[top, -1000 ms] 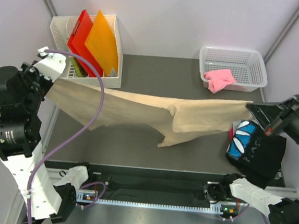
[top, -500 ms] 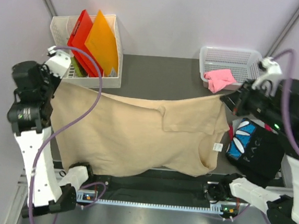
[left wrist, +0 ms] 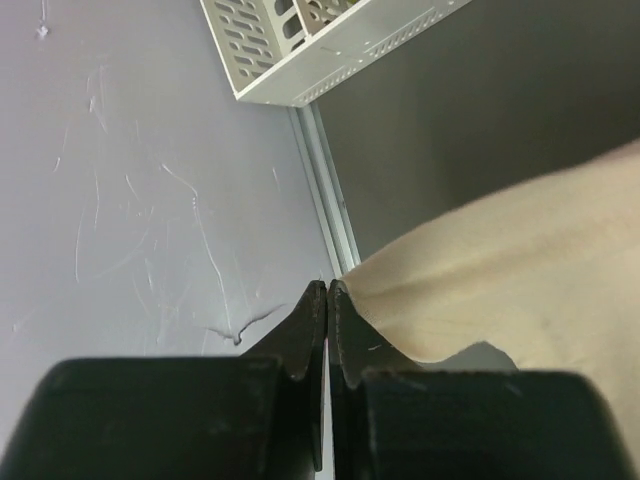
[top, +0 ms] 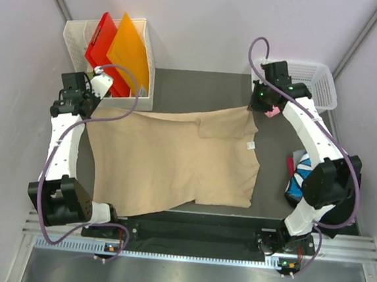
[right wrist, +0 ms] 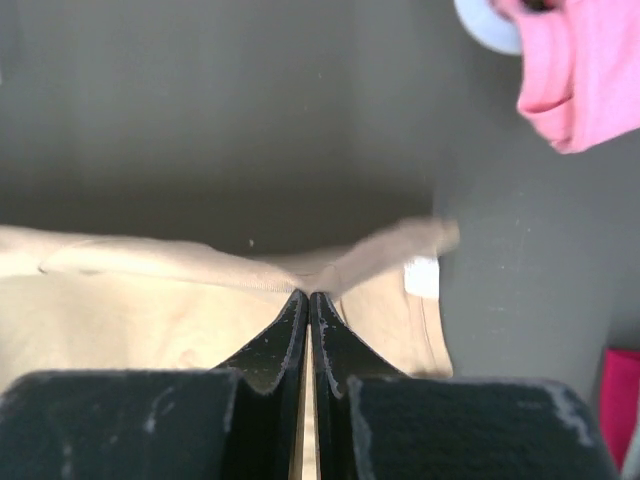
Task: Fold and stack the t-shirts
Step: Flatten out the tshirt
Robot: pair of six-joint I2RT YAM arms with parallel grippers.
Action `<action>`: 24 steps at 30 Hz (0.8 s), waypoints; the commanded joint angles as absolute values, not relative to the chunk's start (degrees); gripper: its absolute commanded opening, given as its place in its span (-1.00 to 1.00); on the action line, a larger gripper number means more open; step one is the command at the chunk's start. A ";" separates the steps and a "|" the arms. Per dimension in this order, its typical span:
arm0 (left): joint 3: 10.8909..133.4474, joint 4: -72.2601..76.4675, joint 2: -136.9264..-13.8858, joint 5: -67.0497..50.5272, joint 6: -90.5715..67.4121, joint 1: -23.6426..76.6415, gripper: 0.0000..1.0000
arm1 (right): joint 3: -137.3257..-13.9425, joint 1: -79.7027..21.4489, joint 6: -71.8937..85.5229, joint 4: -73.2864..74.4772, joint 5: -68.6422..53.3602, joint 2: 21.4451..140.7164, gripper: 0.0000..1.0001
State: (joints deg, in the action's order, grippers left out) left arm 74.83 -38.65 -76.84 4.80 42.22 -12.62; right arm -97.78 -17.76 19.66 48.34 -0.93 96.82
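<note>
Top external view: tan t-shirt [top: 173,159] spread on worktop [top: 199,89], far edge just in front of white bin [top: 136,102]. Jaws fully closed, pinching cloth: left pincer [left wrist: 327,290] at corner beside bin, right pincer [right wrist: 308,297] at corner near the other white bin, likely to pull fabric taut and flat. Near hem ragged, sleeve doubled over, neck label [top: 249,145] exposed. Folding not yet begun.

My left arm [top: 59,146] and right arm [top: 308,128] wear white shells over black joints, each with a looping purple cable [top: 251,53]; my fingers [left wrist: 300,340] are matte black wedges, faintly scuffed.
</note>
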 commanded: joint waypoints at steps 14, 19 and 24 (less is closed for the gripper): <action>66.54 -31.64 -72.69 4.57 44.65 -9.85 -1.00 | -97.98 -17.05 17.84 42.09 -5.71 113.10 -0.92; 63.73 -33.04 -69.45 5.10 45.70 -9.84 -1.00 | -114.50 -16.88 17.75 43.42 -7.29 124.44 -1.00; 58.98 -34.45 -65.58 5.71 46.41 -9.76 -1.00 | -122.95 -16.26 18.19 42.01 -9.75 130.33 -0.70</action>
State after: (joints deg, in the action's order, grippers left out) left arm 61.47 -34.63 -69.45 5.23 45.41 -9.80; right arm -115.33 -17.34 18.57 44.27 -7.25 128.97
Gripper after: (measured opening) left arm 0.012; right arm 0.028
